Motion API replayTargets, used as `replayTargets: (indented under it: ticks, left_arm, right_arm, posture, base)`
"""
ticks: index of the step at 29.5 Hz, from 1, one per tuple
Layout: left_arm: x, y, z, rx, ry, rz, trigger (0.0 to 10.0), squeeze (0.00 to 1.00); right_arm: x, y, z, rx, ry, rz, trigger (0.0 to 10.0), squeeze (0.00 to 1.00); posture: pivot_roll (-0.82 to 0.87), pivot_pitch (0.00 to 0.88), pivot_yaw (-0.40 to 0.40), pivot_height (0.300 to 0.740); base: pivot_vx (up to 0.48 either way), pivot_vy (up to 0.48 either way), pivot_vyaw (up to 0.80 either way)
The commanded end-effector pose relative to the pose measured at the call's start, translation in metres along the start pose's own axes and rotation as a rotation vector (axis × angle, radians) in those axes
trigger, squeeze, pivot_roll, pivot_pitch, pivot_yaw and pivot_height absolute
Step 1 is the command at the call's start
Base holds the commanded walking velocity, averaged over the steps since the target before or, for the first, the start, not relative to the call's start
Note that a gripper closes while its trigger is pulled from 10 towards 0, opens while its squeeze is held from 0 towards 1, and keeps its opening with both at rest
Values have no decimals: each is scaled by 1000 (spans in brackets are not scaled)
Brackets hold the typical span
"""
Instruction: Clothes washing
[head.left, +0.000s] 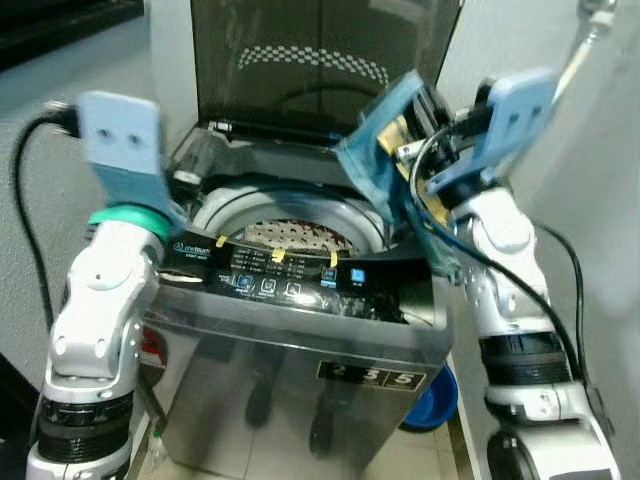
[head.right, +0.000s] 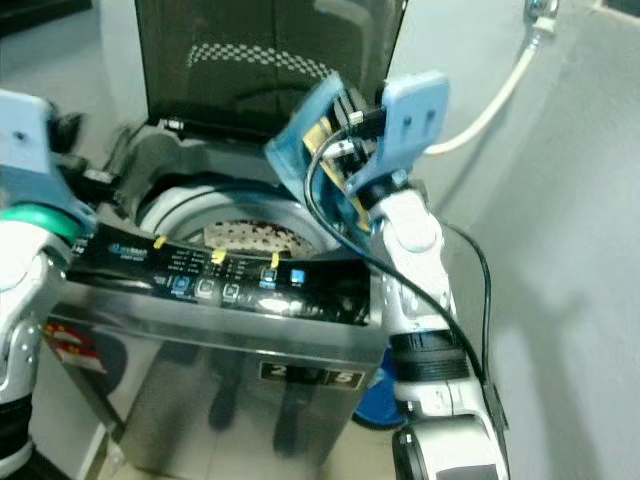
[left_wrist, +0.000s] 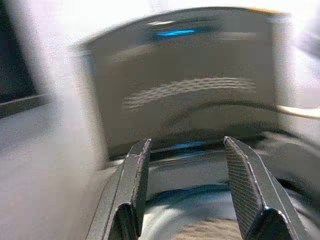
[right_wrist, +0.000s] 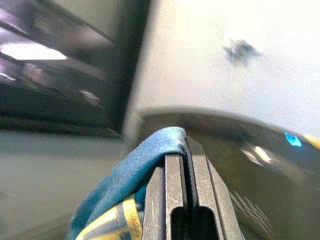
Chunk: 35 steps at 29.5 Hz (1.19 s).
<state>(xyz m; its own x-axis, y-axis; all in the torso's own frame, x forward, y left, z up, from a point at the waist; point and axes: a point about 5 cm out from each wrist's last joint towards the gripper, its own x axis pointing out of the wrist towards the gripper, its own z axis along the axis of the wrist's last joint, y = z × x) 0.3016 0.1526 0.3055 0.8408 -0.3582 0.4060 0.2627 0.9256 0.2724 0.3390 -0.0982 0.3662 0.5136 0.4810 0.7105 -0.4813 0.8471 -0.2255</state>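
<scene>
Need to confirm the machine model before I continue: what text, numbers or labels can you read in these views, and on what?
"235": front panel of the washing machine, high on its right side; the middle digit is blurred.
White logo text and button captions on the black control panel: too small and blurred to read.
Red sticker on the machine's front left: unreadable.
Blue and yellow cloth held in the right gripper: pattern, no legible text.

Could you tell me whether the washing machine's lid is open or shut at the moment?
Open. The lid stands upright behind the washing machine, and the perforated drum shows below it.
</scene>
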Motion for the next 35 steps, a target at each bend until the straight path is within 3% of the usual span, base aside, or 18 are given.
replayTargets:
  ticks: [1,3,6,8,9,11,15,17,19,20,21,22,23,25,28,30,32,35]
  left_arm:
    - [2,-16,4,-41,-21,-171,10000,0]
    - [3,-26,6,-92,-33,-304,10000,0]
    - [4,-30,8,-117,-41,-363,10000,0]
    - [16,-40,7,-188,-38,-505,10000,0]
    - [16,-40,7,-188,-38,-505,10000,0]
    - [35,-36,0,-240,-26,-515,10000,0]
    - [55,-20,-16,-283,21,-437,10000,0]
    - [66,5,-31,-217,81,-254,10000,0]
    - [68,12,-35,-191,96,-198,10000,0]
    - [70,31,-39,-144,127,-59,10000,0]
    - [70,31,-39,-144,127,-59,10000,0]
    - [68,66,-39,-57,143,137,10000,0]
    - [66,79,-38,-21,141,186,10000,0]
    - [65,85,-38,-7,145,194,10000,0]
    - [64,84,-42,-9,153,152,10000,0]
    - [63,74,-47,-23,160,83,10000,0]
    - [61,52,-52,-97,135,-24,10000,0]
    - [60,46,-52,-124,117,-39,10000,0]
  right_arm:
    - [7,4,3,72,-20,60,10000,0]
    - [18,8,12,137,-62,93,10000,0]
    - [23,10,16,164,-81,109,10000,0]
    - [38,21,21,225,-105,162,10000,0]
    - [38,21,21,225,-105,162,10000,0]
    - [54,19,15,258,-78,102,10000,0]
    - [66,0,8,325,-49,-24,10000,0]
    - [70,-12,10,302,-34,-61,10000,0]
    - [71,-14,11,294,-31,-68,10000,0]
    - [69,-17,7,260,-6,-82,10000,0]
    - [69,-17,7,260,-6,-82,10000,0]
    - [62,-19,-10,184,78,-106,10000,0]
    - [57,-16,-23,132,133,-107,10000,0]
    - [51,-12,-35,101,182,-96,10000,0]
    - [43,-4,-51,22,246,-75,10000,0]
    - [31,5,-70,-31,329,-32,10000,0]
    - [7,29,-101,-126,459,141,10000,0]
    - [1,36,-108,-143,483,203,10000,0]
  posture:
    - [170,20,-61,740]
    - [168,21,-62,740]
    - [168,21,-62,740]
    - [150,35,-55,740]
    - [150,35,-55,740]
    - [143,40,-53,740]
    - [117,58,-52,740]
    - [109,63,-54,740]
    - [109,63,-54,740]
    - [101,70,-57,740]
    - [101,70,-57,740]
    - [99,80,-62,740]
    - [99,80,-62,740]
    - [103,85,-63,740]
    - [105,86,-64,740]
    - [114,94,-62,740]
    - [116,100,-61,740]
    - [116,100,-60,740]
  base:
    - [0,0,0]
    - [0,0,0]
    - [0,0,0]
    - [0,0,0]
    - [0,0,0]
    - [0,0,0]
    - [0,0,0]
    - [0,0,0]
    - [0,0,0]
    - [0,0,0]
    - [0,0,0]
    - [0,0,0]
    - [0,0,0]
    - [0,0,0]
    - [0,0,0]
    - [0,0,0]
    - [0,0,0]
    - [0,0,0]
